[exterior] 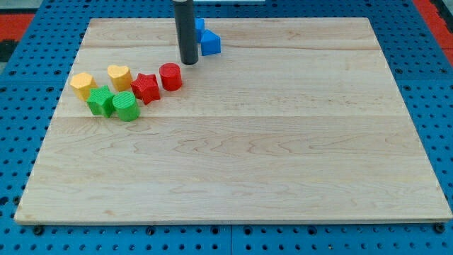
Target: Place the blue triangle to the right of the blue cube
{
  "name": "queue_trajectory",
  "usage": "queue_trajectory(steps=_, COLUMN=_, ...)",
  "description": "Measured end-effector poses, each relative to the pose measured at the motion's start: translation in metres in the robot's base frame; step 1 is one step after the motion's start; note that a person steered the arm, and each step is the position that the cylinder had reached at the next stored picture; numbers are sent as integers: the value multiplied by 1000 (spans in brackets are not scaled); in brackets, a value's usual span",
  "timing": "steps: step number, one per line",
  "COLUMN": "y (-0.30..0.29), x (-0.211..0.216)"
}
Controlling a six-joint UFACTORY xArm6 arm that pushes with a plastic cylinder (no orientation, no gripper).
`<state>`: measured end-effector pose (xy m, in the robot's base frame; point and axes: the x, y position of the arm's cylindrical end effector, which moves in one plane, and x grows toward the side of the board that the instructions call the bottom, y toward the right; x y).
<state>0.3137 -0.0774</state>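
My tip (189, 62) stood near the desk's (283, 142) top edge, just left of two blue blocks: the blue triangle in plain sight, another (199, 24) half hidden behind the rod. There were no jaws, only the rod, and no containers. A careless push might have driven both blue blocks together off the desk's top edge.

Wooden board (283, 142) on blue pegboard (21, 71). Left cluster: yellow hexagon (82, 84), yellow heart (119, 75), red star (146, 88), red cylinder (170, 76), two green blocks (100, 100).
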Motion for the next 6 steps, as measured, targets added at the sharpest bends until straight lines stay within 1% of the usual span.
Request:
queue_trajectory(steps=1, y=9, x=-11)
queue_trajectory(steps=3, y=48, x=-46)
queue_trajectory(steps=4, y=62, x=-50)
queue_trajectory(steps=5, y=74, x=-37)
queue_trajectory(steps=6, y=100, x=-42)
